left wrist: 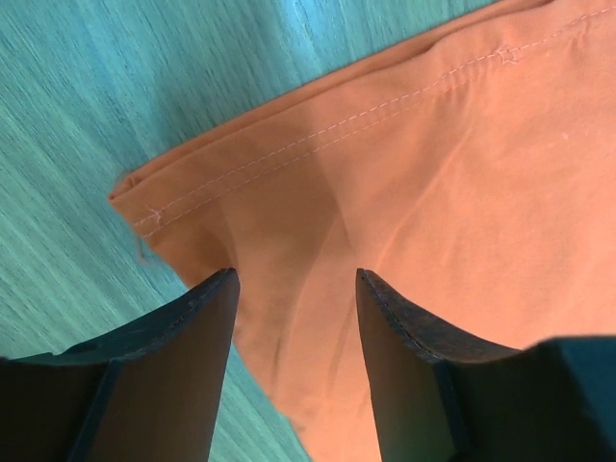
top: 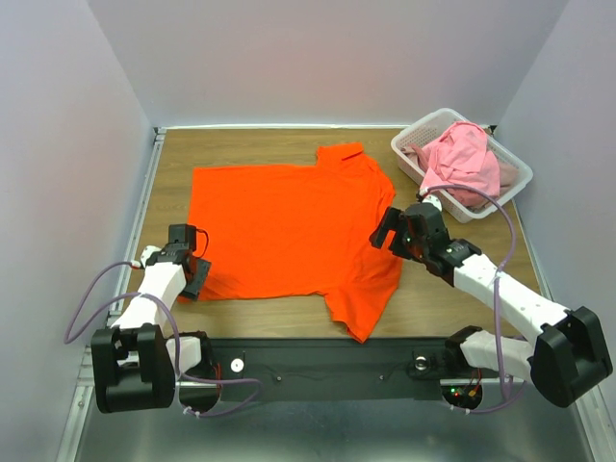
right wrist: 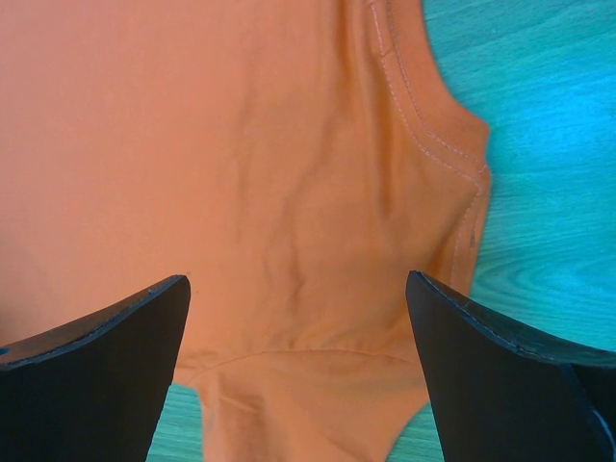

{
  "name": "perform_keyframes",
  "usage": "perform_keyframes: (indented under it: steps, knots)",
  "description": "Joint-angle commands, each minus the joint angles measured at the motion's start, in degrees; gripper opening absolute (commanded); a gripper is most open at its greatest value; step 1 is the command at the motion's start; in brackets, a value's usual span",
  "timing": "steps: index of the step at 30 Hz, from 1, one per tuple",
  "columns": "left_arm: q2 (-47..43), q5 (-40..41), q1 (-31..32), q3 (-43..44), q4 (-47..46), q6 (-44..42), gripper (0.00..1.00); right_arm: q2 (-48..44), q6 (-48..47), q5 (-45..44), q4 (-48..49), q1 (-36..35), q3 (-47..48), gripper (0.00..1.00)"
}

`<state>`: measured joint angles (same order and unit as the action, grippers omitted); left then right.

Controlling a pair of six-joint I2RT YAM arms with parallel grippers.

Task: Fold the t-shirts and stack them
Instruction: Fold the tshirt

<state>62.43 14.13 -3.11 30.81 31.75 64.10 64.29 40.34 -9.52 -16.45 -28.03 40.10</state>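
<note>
The bright orange t-shirt (top: 289, 226) lies spread flat on the wooden table, collar to the right. My left gripper (top: 195, 276) is open over its near-left hem corner; in the left wrist view the hemmed corner (left wrist: 318, 183) lies just beyond the gripper (left wrist: 296, 279). My right gripper (top: 387, 233) is open over the shirt's right edge near the collar; the right wrist view shows the gripper (right wrist: 298, 284) above orange cloth and a stitched edge (right wrist: 423, 144). The light pink t-shirt (top: 464, 164) lies crumpled in the basket.
A white lattice basket (top: 508, 161) stands at the back right corner, holding the pink shirt. White walls enclose the table on the left, back and right. Bare wood (top: 452, 313) shows in front of the shirt's right side.
</note>
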Motion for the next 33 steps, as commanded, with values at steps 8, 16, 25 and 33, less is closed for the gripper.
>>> perform_keyframes:
  steps: [8,16,25,33]
  knots:
    - [4.71,3.44,-0.23,3.64,3.41,1.56,0.51,0.4,0.18,-1.38,-0.08,0.26,-1.16,1.0]
    - [5.68,3.36,-0.14,3.91,2.88,-0.63,0.0,-2.94,1.41,2.3,-0.87,0.26,-3.88,1.0]
    - [1.99,5.64,-0.22,1.98,-0.36,-2.75,0.0,-1.55,5.44,-4.35,-15.86,-21.33,-1.69,1.0]
    - [3.22,4.33,-0.23,0.84,-2.83,-6.26,0.0,1.63,12.31,-6.92,-21.26,-35.07,-2.21,0.94]
